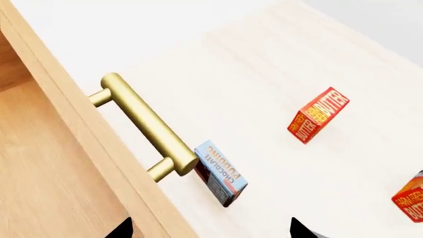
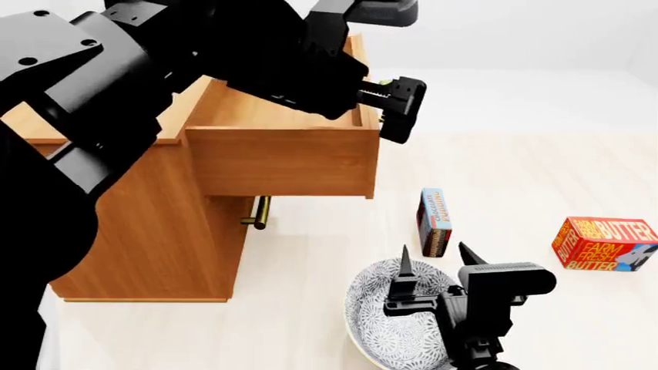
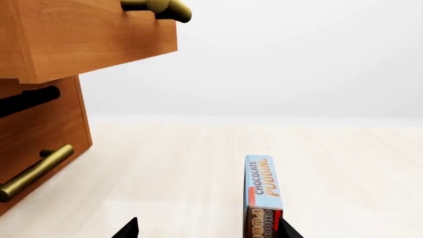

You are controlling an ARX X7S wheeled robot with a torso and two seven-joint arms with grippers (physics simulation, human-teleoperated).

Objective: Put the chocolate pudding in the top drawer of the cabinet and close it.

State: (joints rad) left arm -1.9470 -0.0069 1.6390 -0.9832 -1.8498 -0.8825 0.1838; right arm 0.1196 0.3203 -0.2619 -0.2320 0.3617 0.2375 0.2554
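Chocolate pudding (image 2: 435, 221) stands upright on its narrow edge on the pale wooden worktop (image 2: 514, 185), clear of both arms, just in front of the pulled-out top drawer (image 2: 280, 158) of the cabinet (image 2: 154, 231) and beside a patterned bowl (image 2: 396, 320). In the right wrist view the carton (image 3: 262, 193) shows its light blue face with lettering, and the right gripper (image 2: 432, 266) sits close behind it with its jaws spread wide, the two dark tips either side of the carton's line but not touching it. In the left wrist view the pudding (image 1: 220, 172) lies just below the brass bar handle (image 1: 146, 124) of the open drawer, whose empty wooden inside shows at one side. The left gripper (image 2: 396, 108) hangs above the drawer's front corner; its jaws are open and hold nothing, their dark tips visible at the frame edge of its own view. A red-orange butter box (image 2: 603, 243) lies well apart from the pudding near the worktop's right side, and the left wrist view shows a second butter box (image 1: 411, 199) at the frame edge. The lower drawer's handle (image 2: 261, 213) shows beneath the open drawer.
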